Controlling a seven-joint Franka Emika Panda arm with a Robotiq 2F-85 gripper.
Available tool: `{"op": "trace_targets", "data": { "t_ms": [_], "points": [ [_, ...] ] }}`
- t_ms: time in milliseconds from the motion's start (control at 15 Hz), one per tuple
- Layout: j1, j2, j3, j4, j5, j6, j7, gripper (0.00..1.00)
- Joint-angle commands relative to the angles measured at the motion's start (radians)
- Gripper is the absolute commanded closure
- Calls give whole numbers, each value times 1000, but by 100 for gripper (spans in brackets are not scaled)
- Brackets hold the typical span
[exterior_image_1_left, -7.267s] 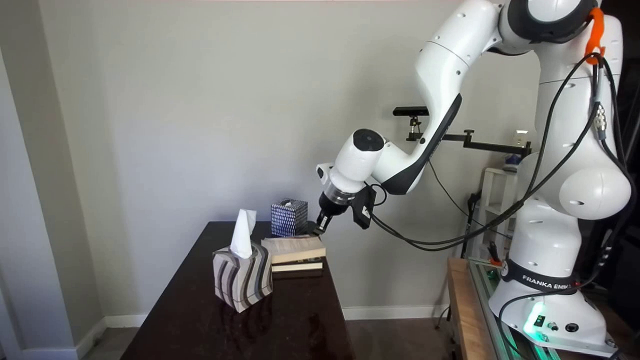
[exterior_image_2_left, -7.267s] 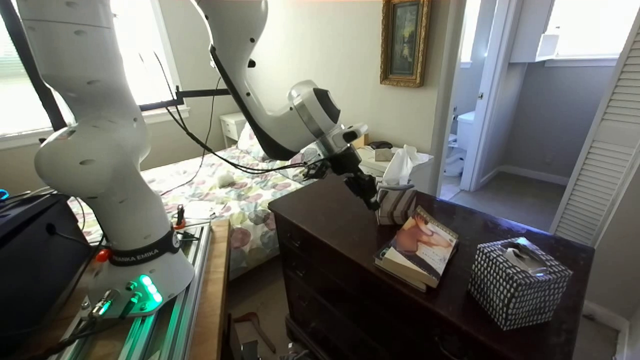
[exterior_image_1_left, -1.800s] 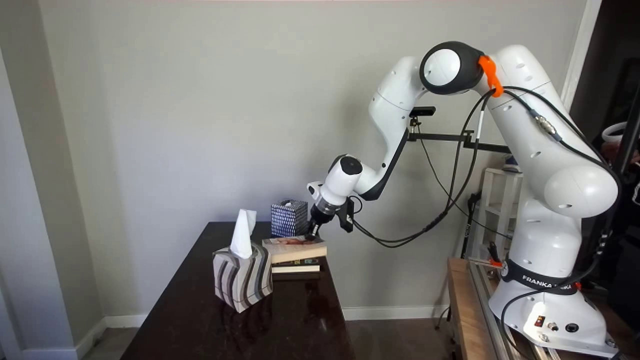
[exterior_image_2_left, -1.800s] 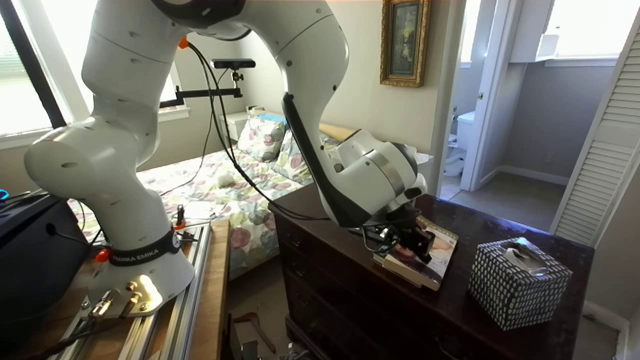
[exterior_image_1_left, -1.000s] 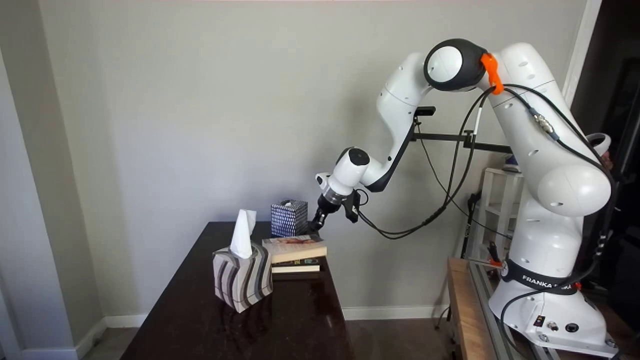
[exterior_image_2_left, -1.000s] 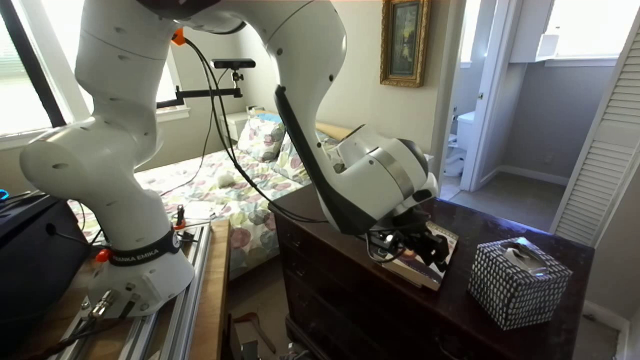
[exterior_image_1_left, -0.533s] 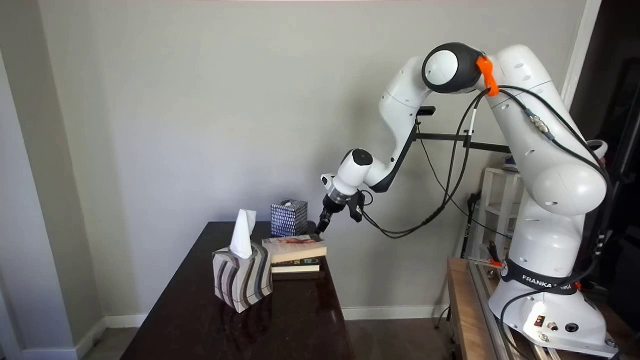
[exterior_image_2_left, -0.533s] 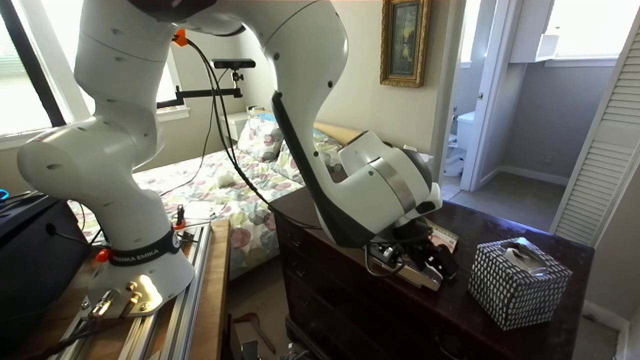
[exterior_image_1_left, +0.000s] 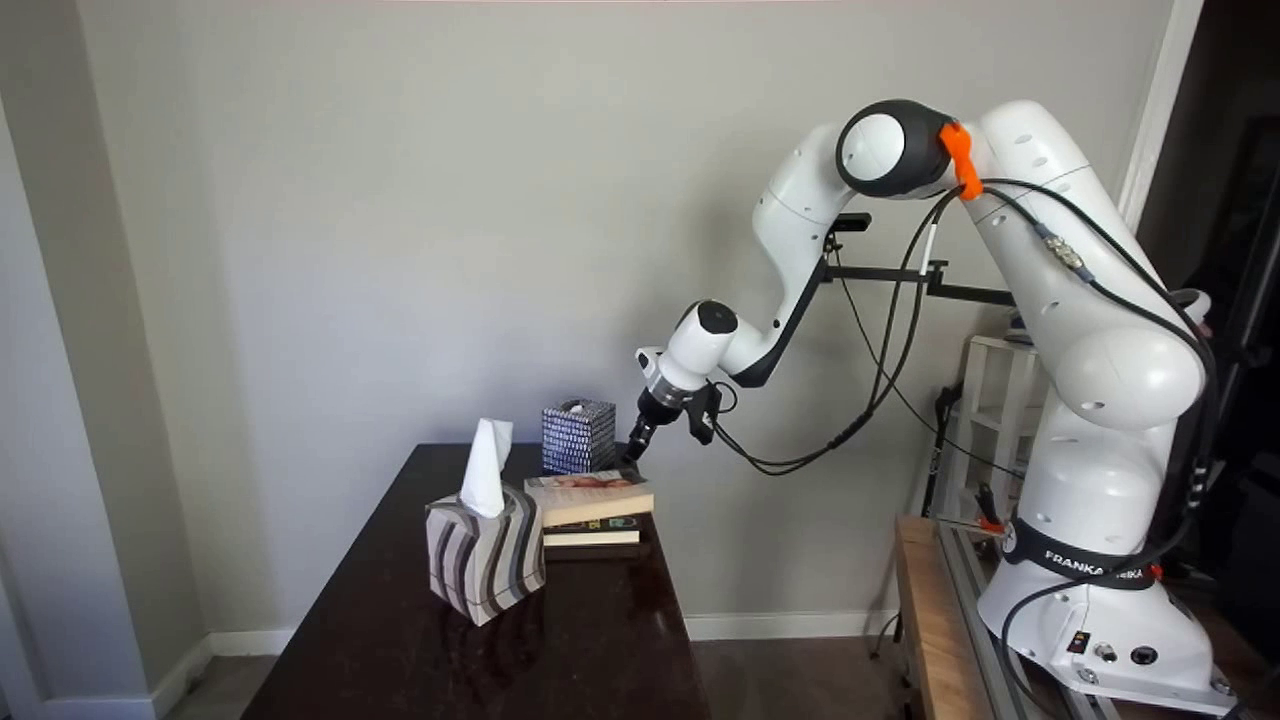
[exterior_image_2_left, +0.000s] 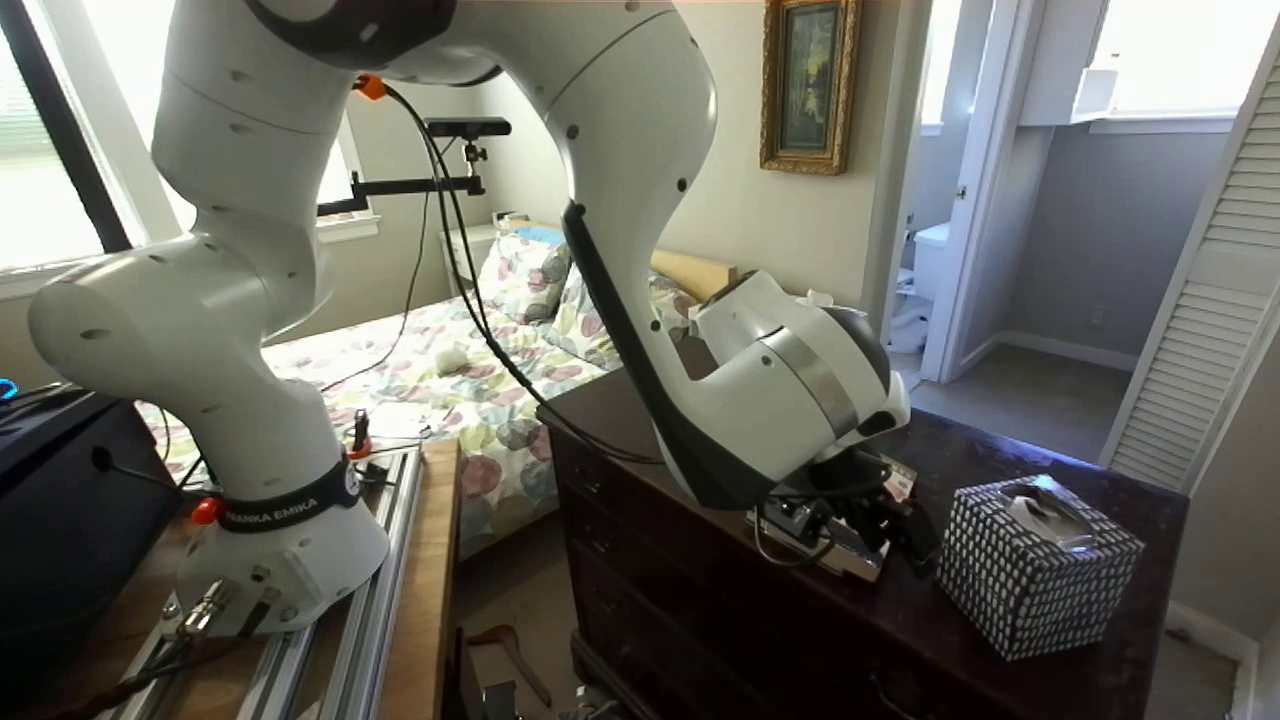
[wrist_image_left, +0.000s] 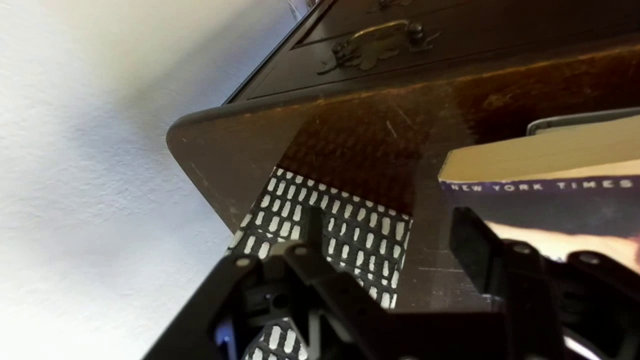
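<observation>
Wrist view: the gripper stands spread, a wide gap between its fingers, nothing pinched. Its left finger overlaps the black-and-white tissue box; its right finger shows just beside the corner of the top book. Touching either: cannot tell.

Changed over the last second: in an exterior view the gripper goes from in front of the book's right edge to a spot farther right, by the strip between book and patterned box. My reading: the work now sits at the side of that box rather than over the book cover, with no hold made.

Patterned box: upright on the dresser, unmoved, at the far end in an exterior view, gripper just right of it. The top book lies on a lower book, both unshifted. Striped tissue box stands near and left of the books, white tissue sticking up; also in its same place.
</observation>
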Motion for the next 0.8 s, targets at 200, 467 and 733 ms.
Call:
{"op": "trace_targets", "data": {
  "t_ms": [200,467,733],
  "points": [
    [-58,77,67,84,-37,-23,55,84],
    [-74,118,93,115,-38,-28,62,100],
    [-89,157,122,149,-46,-34,69,100]
  ]
}}
